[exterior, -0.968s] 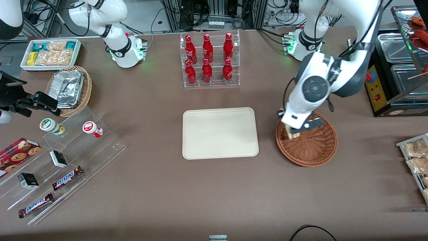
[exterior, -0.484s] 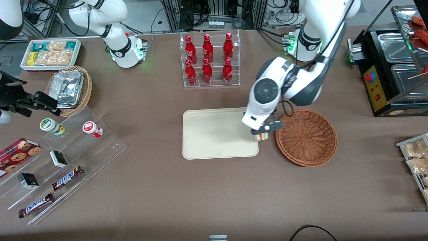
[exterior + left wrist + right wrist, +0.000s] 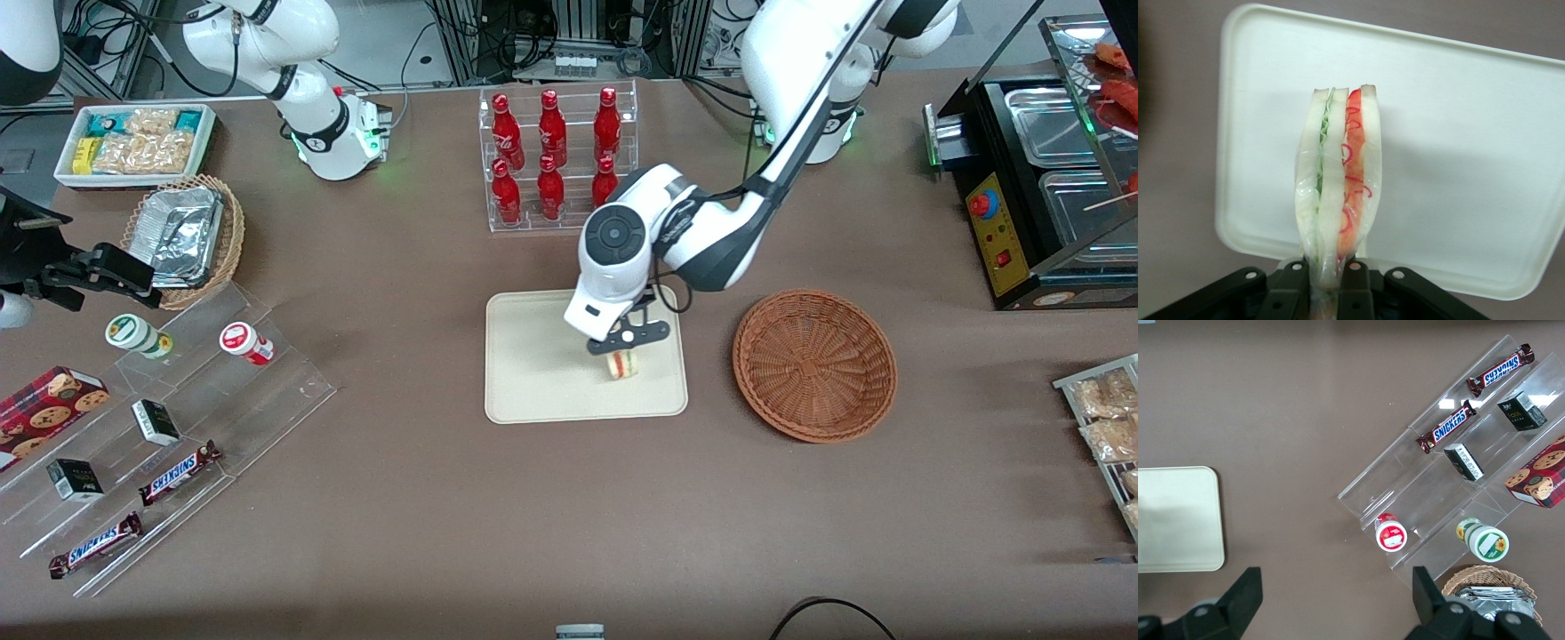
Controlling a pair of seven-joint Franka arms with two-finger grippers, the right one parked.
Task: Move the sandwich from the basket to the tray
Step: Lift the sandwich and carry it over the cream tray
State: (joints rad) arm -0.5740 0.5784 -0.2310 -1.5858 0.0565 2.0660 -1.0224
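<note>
My black two-finger gripper (image 3: pixel 628 345) pinches the pale triangular sandwich wedge (image 3: pixel 624 364) tightly, above the flat cream rectangular tray (image 3: pixel 533 373), beside the empty reddish-brown wicker basket (image 3: pixel 814 364). Releasing from height, I think it could topple or bounce.

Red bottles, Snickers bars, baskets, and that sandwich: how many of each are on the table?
Red bottles: 6, in the clear rack.
Snickers bars: 2.
Baskets: 2, reddish-brown and tan.
Sandwich: 1, held by the gripper over the tray.
Total: 11.
</note>
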